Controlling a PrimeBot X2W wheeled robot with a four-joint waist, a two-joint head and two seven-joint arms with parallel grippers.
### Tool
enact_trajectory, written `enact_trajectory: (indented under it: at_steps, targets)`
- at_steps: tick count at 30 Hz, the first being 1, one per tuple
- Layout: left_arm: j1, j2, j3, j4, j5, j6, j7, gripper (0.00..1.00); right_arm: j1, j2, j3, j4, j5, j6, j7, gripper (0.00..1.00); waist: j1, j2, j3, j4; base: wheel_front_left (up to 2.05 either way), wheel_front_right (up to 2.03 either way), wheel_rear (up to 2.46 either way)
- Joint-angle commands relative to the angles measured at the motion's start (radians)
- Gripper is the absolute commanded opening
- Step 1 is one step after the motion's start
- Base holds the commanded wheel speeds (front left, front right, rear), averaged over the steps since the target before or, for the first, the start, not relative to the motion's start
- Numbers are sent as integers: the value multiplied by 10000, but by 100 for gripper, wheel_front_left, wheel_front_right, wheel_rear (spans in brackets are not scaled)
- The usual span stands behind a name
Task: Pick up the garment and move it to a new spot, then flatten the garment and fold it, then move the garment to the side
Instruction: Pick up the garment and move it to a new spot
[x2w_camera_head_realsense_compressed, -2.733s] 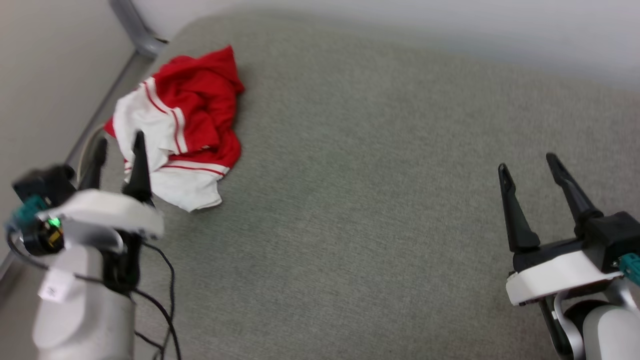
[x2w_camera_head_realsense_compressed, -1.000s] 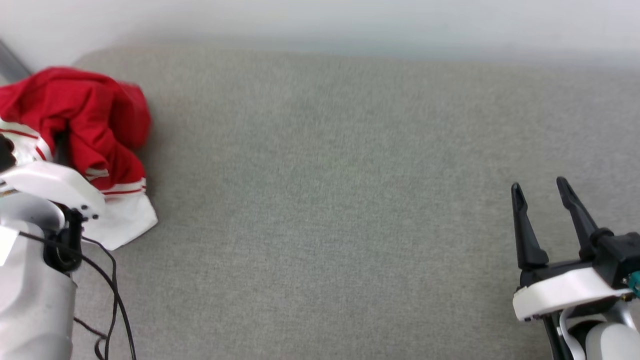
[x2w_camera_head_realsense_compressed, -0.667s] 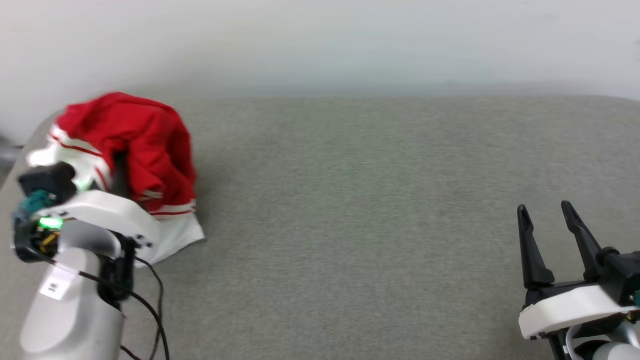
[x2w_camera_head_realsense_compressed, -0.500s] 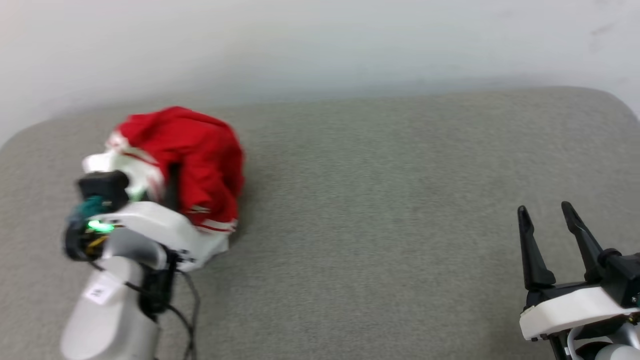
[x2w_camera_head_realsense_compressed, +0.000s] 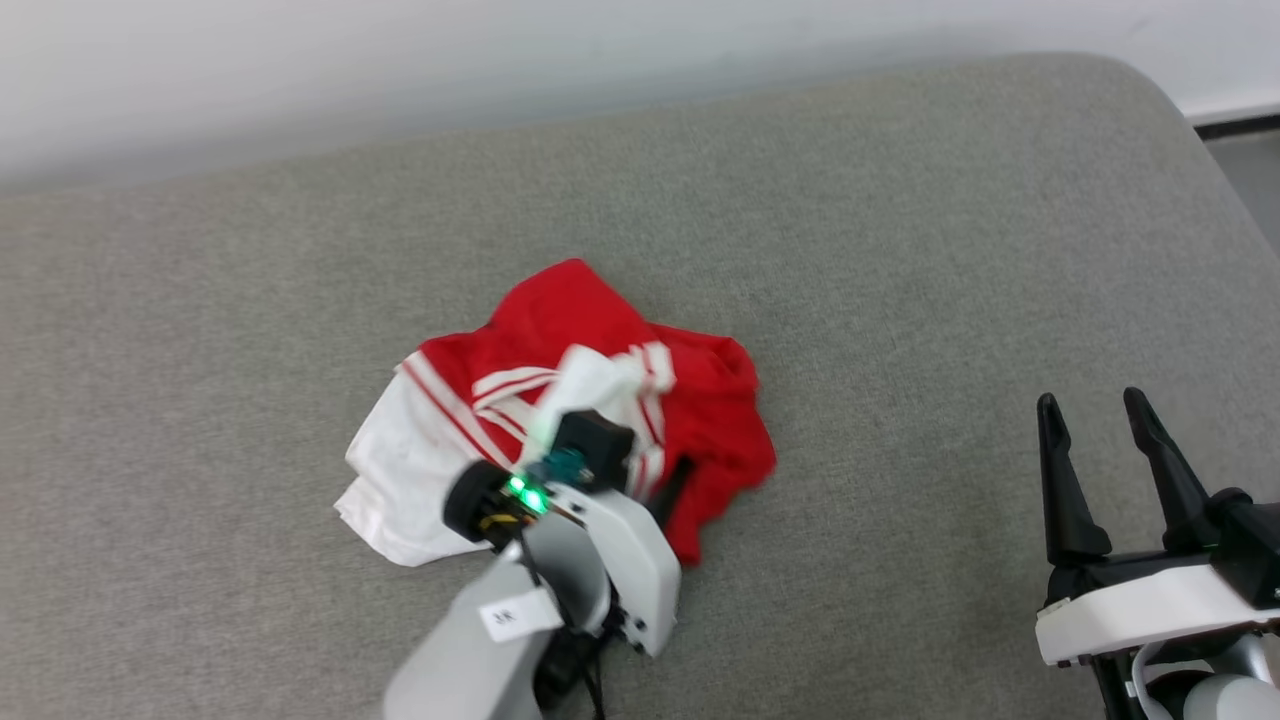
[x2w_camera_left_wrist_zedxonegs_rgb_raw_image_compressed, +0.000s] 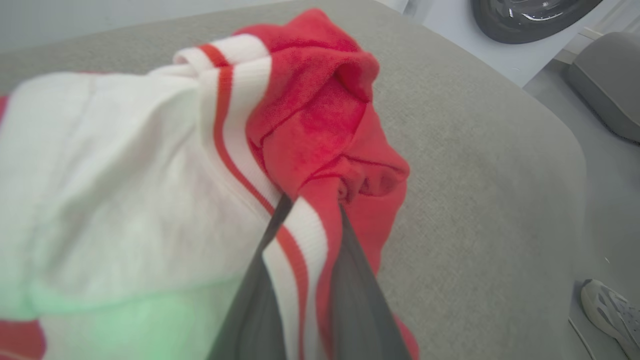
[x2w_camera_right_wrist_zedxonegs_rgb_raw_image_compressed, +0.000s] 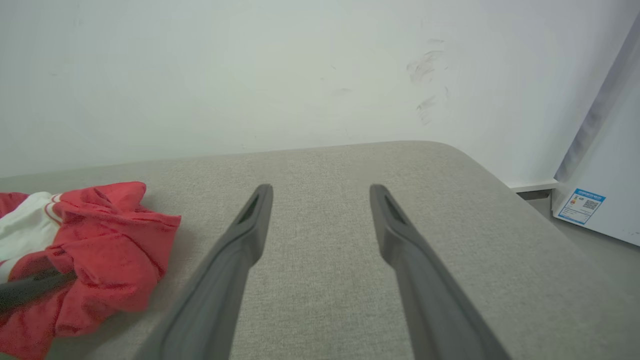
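The red-and-white jersey (x2w_camera_head_realsense_compressed: 500, 400) is being gripped by its striped trim in the left gripper (x2w_camera_left_wrist_zedxonegs_rgb_raw_image_compressed: 312, 210). It is being relocated from the 9 o'clock edge of the grey cushion (x2w_camera_head_realsense_compressed: 900, 250) to its centre, so flattening is becoming possible. The right gripper (x2w_camera_head_realsense_compressed: 1090, 398) is being held open and empty at 4 o'clock.

Head view: near folds of the garment (x2w_camera_head_realsense_compressed: 590, 320) covered by the left arm's wrist housing (x2w_camera_head_realsense_compressed: 630, 550), and the arm of the right gripper (x2w_camera_head_realsense_compressed: 1090, 400) cut off at the lower right corner. Left wrist view: fingertips of the left gripper (x2w_camera_left_wrist_zedxonegs_rgb_raw_image_compressed: 314, 207) sunk in the cloth, white panel (x2w_camera_left_wrist_zedxonegs_rgb_raw_image_compressed: 100, 165) blurred and tinted green, a sneaker (x2w_camera_left_wrist_zedxonegs_rgb_raw_image_compressed: 610, 310) clipped by the right edge. Right wrist view: garment cut by the left edge, print on a blue-and-white label (x2w_camera_right_wrist_zedxonegs_rgb_raw_image_compressed: 580, 205) too small to read.
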Motion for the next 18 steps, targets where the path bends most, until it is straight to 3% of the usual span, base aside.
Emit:
enact_trajectory:
  at_steps: [1, 6, 7, 8, 9, 18]
  targets:
    - [25, -57, -223, 125, 79, -62, 37, 0, -162, 21, 26, 61, 45, -10, -87, 100, 0, -1, 240, -174, 0, 0, 0]
    - [256, -183, -1171, 623, 36, -167, 263, 0, -200, 20, -29, 292, 87, -10, -332, 100, 0, -1, 413, -102, 0, 0, 0]
    - [260, -192, -1299, 634, 46, -180, 259, 31, -256, 20, -43, 297, -11, -10, -347, 100, 0, -1, 418, -60, 0, 0, 0]
    - [268, -188, -1385, 615, 28, -191, 164, 92, -308, 20, -93, 302, -91, -10, -329, 100, 0, -1, 407, 11, 0, 0, 0]
    - [257, -125, -1423, 589, 50, -195, 43, 100, -322, 20, -117, 322, -67, -10, -310, 100, 0, -1, 374, 72, 0, 0, 0]
    - [823, 99, -1007, -533, 28, 332, -1771, 100, 21, 20, -313, 303, -344, -9, -101, 100, 0, -1, -503, 936, 0, 0, 0]
